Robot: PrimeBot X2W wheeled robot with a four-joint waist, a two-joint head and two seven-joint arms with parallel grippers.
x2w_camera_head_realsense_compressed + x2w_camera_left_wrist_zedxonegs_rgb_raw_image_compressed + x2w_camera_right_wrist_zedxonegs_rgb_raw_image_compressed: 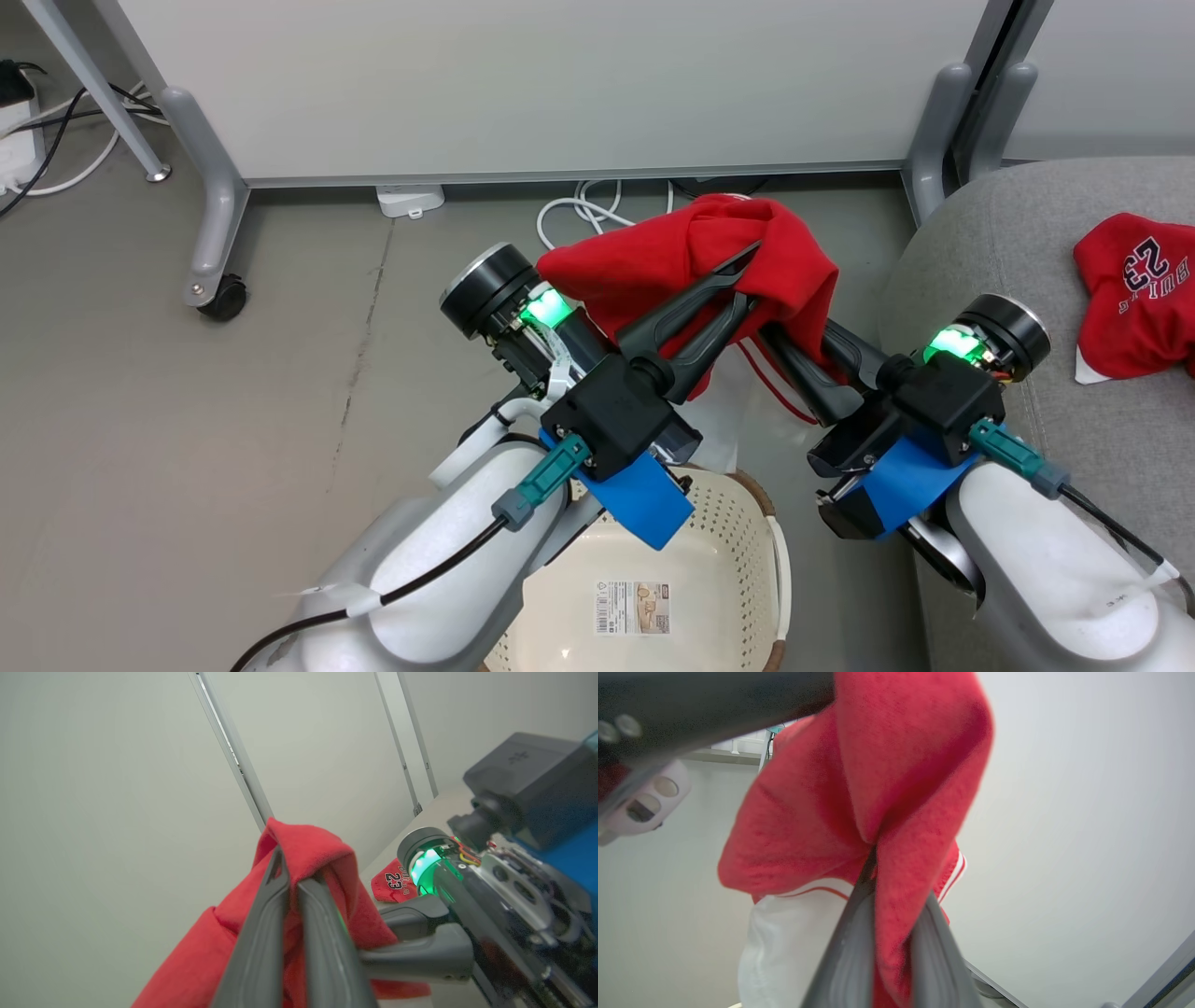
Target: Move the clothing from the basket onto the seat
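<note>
The left gripper [747,271] is clamped tight on a fold of the red garment [691,252] at the centre of the head view. In its own wrist view the two dark fingers [261,933] meet with red cloth pinched between them. The right gripper [887,896] comes in from the right and also grips this garment: in the right wrist view the fabric runs down between its fingers, which close at the tips. The garment hangs bunched over both pairs of fingers, with a white part with red striping below.

It is held above the grey floor, just beyond the far rim of the cream perforated basket [738,551] at bottom centre. A printed label [633,607] lies on the basket's floor.

At the right edge, the grey sofa [1008,243] carries a second red garment [1134,289] printed with "23". A white partition panel [560,84] on castered legs spans the top, with white cables [579,210] at its foot.
</note>
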